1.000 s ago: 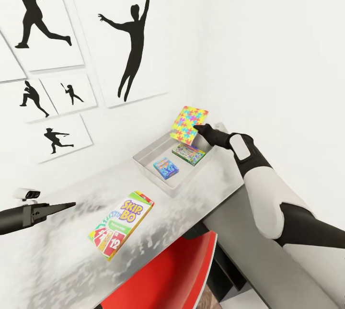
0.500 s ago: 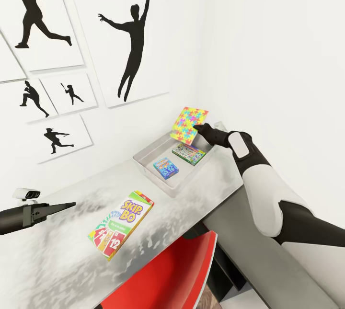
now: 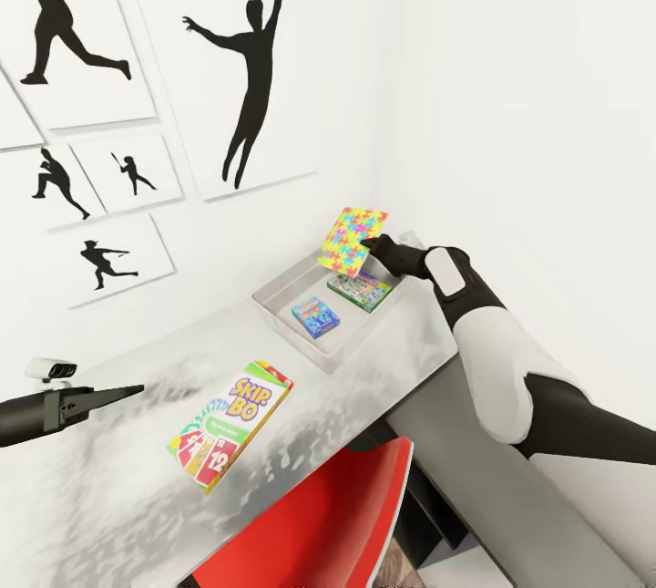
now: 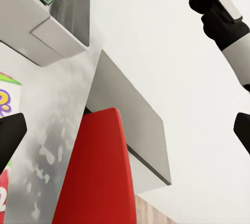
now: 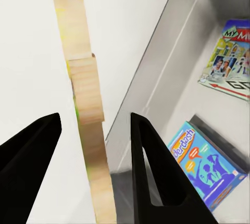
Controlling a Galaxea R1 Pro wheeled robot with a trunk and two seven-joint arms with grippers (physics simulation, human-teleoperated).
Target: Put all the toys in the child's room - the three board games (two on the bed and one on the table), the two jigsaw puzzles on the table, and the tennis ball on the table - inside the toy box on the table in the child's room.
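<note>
The light-grey toy box stands on the table by the wall corner. In it lie a blue board game and the Monopoly box. My right gripper is shut on a multicoloured jigsaw puzzle, held upright over the box's far end. The right wrist view has the puzzle edge-on between the fingers, with the blue game below. The Skip-Bo box lies flat mid-table. My left gripper hovers open at the table's left. The tennis ball and the bed are out of view.
A red chair is tucked under the table's front edge. A lower grey desk runs beneath my right arm. A small white camera sits on my left gripper's wrist. White walls with black silhouette pictures close in behind the table.
My right gripper has carried the puzzle a little to the left, further over the toy box. The head camera has shifted slightly. The left arm has stayed put.
</note>
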